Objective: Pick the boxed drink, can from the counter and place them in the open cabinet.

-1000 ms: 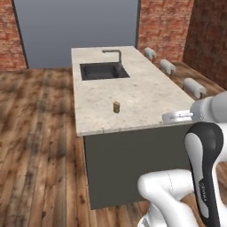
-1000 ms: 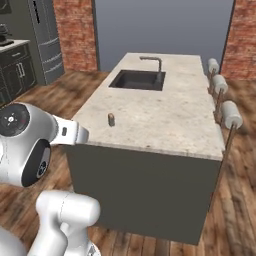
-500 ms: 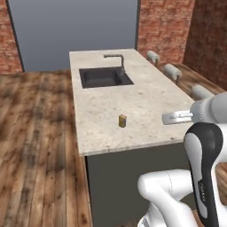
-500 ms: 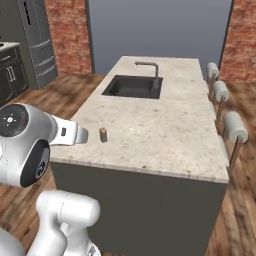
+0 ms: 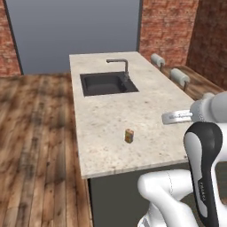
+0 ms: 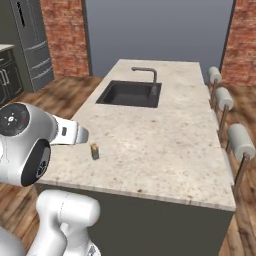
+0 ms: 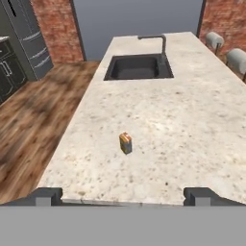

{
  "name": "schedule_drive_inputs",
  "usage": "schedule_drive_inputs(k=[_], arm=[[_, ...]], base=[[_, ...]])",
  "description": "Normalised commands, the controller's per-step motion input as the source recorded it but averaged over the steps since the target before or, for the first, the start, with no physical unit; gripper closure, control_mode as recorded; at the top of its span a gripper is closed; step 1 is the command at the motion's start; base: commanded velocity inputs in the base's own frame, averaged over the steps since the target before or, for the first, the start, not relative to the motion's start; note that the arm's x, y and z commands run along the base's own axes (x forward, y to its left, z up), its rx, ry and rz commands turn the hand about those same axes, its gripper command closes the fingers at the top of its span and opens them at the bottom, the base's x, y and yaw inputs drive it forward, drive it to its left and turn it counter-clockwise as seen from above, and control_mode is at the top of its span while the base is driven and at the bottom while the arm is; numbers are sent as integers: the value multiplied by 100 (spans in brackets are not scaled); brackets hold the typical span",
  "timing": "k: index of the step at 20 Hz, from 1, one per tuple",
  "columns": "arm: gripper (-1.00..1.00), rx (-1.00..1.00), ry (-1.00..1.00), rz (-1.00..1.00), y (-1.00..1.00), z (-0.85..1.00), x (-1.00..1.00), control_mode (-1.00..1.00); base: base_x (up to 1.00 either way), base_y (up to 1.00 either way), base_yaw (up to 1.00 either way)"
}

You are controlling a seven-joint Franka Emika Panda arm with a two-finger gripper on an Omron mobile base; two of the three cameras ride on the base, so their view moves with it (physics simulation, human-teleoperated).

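Closest to us, the end effector [image 7: 122,196] hangs over the near edge of the bench [image 7: 192,129] with its fingers spread wide and nothing between them. Just past it we've got the boxed drink [image 7: 125,142] standing upright on the beige speckled stone, near the front-left part of the top, well apart from everything else. Further along sits the dark sink [image 7: 138,67] with its curved faucet [image 7: 158,41]. Stools [image 6: 227,100] line the right side. Beyond that: wood floor [image 5: 35,124], brick walls [image 5: 164,26], grey panel [image 5: 73,26].
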Motion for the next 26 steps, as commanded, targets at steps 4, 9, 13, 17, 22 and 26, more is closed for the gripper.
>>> schedule_drive_inputs(k=[4, 9, 13, 17, 22, 26], arm=[[-100, 0, 0, 0, 0, 0, 0, 100], [-100, 0, 0, 0, 0, 0, 0, -100], [-100, 0, 0, 16, -5, -13, 0, -100], [-100, 0, 2, 28, -7, -48, 0, -100], [-100, -1, 1, 36, -3, -76, 0, -100], [-100, -4, 0, 31, 8, -72, 17, -100]], base=[[40, 1, 0], [9, 0, 0], [0, 0, 0], [0, 0, 0], [0, 0, 0], [0, 0, 0]])
